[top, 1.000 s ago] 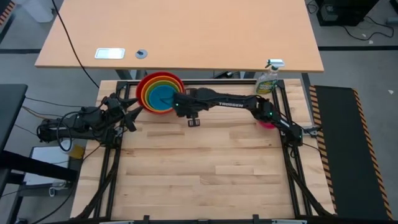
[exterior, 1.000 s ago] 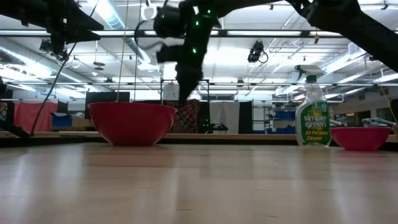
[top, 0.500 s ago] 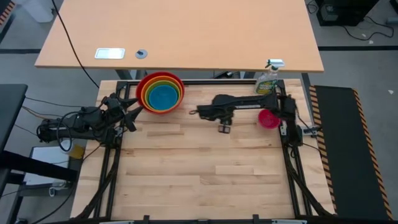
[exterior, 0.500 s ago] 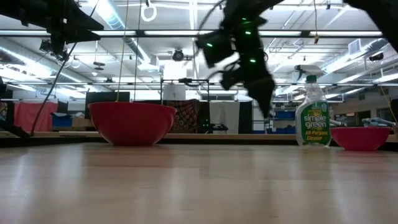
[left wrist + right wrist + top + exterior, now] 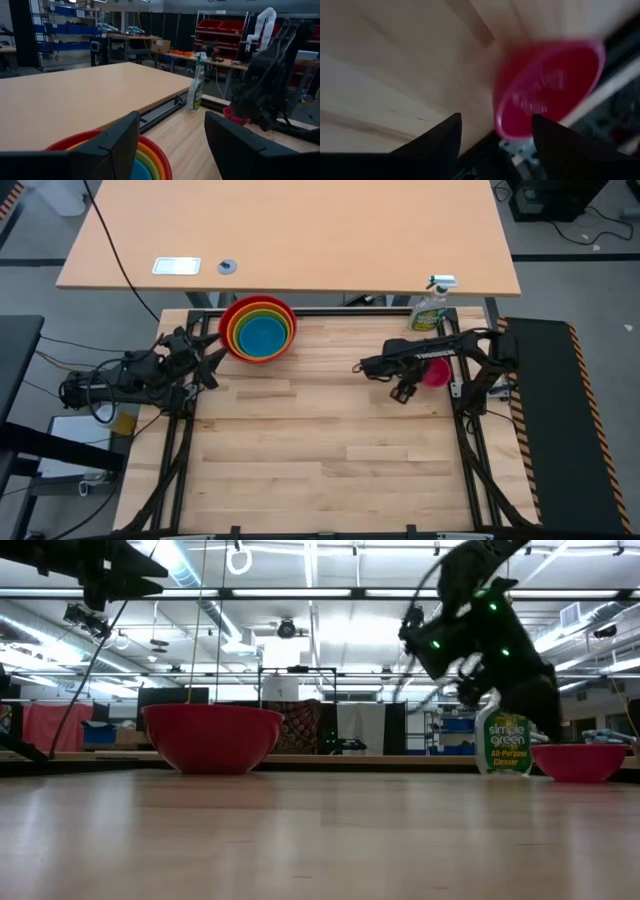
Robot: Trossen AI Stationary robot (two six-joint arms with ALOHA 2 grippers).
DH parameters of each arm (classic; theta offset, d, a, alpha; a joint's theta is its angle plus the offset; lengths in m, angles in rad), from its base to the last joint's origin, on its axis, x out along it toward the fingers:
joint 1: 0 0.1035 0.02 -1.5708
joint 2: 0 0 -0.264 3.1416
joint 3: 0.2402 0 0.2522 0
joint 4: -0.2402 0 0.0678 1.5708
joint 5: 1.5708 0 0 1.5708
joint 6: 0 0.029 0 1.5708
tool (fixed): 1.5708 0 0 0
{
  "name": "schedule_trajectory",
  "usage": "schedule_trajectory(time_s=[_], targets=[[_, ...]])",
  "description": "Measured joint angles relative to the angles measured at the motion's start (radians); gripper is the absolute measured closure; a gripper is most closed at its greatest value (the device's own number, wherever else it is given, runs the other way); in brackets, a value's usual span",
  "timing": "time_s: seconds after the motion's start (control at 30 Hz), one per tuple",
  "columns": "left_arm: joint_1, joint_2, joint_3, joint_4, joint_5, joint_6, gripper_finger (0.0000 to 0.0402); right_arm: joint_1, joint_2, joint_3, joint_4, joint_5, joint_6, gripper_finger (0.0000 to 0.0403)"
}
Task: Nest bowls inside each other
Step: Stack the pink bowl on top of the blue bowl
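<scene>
Near the table's far left a blue bowl [image 5: 262,334] sits inside a lime green one, that in a yellow one, that in an orange one, and that in the red bowl [image 5: 228,315], which stands on its base. The magenta bowl [image 5: 436,373] stands alone at the right, near the right arm's base. My right gripper [image 5: 404,392] hangs open, tipped down, just left of the magenta bowl [image 5: 547,90] and above it, touching nothing. My left gripper [image 5: 213,360] waits open at the table's left edge beside the red bowl [image 5: 152,150], pointing level.
A spray bottle [image 5: 431,308] stands at the far right corner, behind the magenta bowl [image 5: 580,760]. A larger desk [image 5: 300,230] lies beyond the far edge. The table's bare wood [image 5: 320,450] stretches across the middle and near side.
My right gripper has swung from over the nested bowls toward the table's right edge, sinking and tilting away from straight down, and now hangs by the magenta bowl. The bowls have stayed where they were.
</scene>
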Motion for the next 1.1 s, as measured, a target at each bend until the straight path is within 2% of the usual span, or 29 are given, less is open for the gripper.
schedule_trajectory(time_s=[0.17,0.33,0.5,0.77,0.93,1.1], targets=[[0.000,0.000,0.000,0.032,-0.006,0.035,0.0173,-0.028,-0.002,-0.115,0.004,-0.001,0.052,0.0157],[0.000,0.000,0.000,0.040,-0.008,0.050,0.0173,-0.047,-0.002,-0.182,0.061,-0.007,0.022,0.0182],[0.000,0.000,0.000,0.040,-0.008,0.050,0.0173,-0.048,-0.002,-0.210,0.099,-0.026,-0.006,0.0242],[0.000,0.000,0.000,0.040,-0.008,0.045,0.0173,-0.055,-0.002,-0.214,0.098,-0.002,-0.067,0.0375],[0.000,0.000,0.000,0.040,-0.008,0.044,0.0173,-0.050,-0.002,-0.170,0.128,0.080,-0.130,0.0375],[0.000,0.000,0.000,0.040,-0.008,0.042,0.0173,0.017,-0.002,-0.016,0.206,0.241,-0.275,0.0372]])
